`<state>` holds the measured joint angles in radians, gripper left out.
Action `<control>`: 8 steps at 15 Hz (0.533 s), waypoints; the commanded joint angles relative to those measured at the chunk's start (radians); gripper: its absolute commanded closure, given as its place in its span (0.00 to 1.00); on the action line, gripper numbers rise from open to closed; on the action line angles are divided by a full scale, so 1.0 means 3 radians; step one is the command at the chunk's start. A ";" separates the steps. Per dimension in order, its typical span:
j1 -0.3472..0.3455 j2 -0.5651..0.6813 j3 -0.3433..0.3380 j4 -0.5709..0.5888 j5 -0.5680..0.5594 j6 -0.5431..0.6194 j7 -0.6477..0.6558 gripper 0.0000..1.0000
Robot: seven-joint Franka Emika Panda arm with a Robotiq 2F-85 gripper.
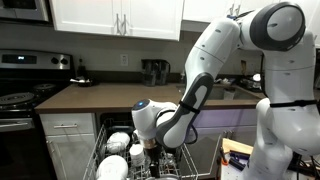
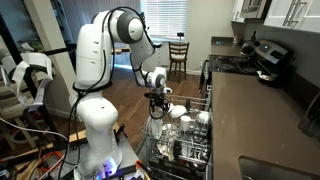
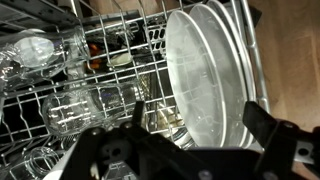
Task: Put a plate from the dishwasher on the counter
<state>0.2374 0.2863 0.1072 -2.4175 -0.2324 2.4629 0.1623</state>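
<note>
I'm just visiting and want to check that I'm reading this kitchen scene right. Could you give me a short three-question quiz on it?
1. True or false: the gripper is shut.
2. In the wrist view, how do the plates sit in the rack? A lying flat; B standing on edge; C piled upside down.
3. Fill in: left of the plates in the wrist view, the rack holds clear ____.
Key: 1 false, its jaws are open. 2 B. 3 glasses.
</note>
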 commanded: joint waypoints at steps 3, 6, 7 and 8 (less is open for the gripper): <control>-0.0031 -0.0019 -0.0052 -0.0060 -0.0067 -0.0073 -0.0041 0.00; -0.0012 0.0000 -0.0100 -0.0047 -0.0163 -0.0094 0.0003 0.00; -0.0008 0.0004 -0.0113 -0.0044 -0.0198 -0.0097 0.0009 0.00; -0.0006 0.0010 -0.0119 -0.0038 -0.0226 -0.0104 0.0012 0.00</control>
<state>0.2372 0.2908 0.0774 -2.4276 -0.2641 2.4517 0.1624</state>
